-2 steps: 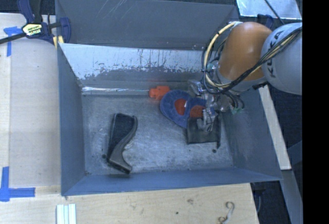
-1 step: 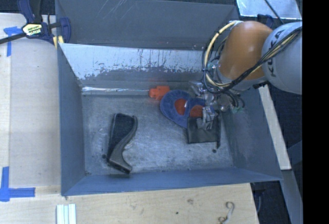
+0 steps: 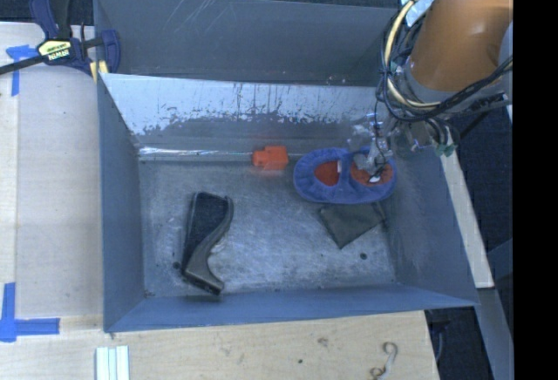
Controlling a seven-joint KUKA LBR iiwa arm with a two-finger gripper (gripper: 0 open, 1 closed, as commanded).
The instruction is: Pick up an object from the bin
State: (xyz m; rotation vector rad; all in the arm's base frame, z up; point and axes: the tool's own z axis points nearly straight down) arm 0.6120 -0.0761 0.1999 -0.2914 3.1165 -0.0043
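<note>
camera view: gripper point(image 3: 375, 162) low at 3 o'clock in the bin point(image 3: 261, 38), on the right end of a blue floppy oval point(image 3: 336, 193) with red patches; cannot tell whether parted or closed. orange block point(image 3: 270, 158) at the oval's 9 o'clock, dark grey flat piece point(image 3: 350, 224) just at its 6 o'clock, black boot-shaped thing point(image 3: 205, 243) at the bin's 8 o'clock.
</note>
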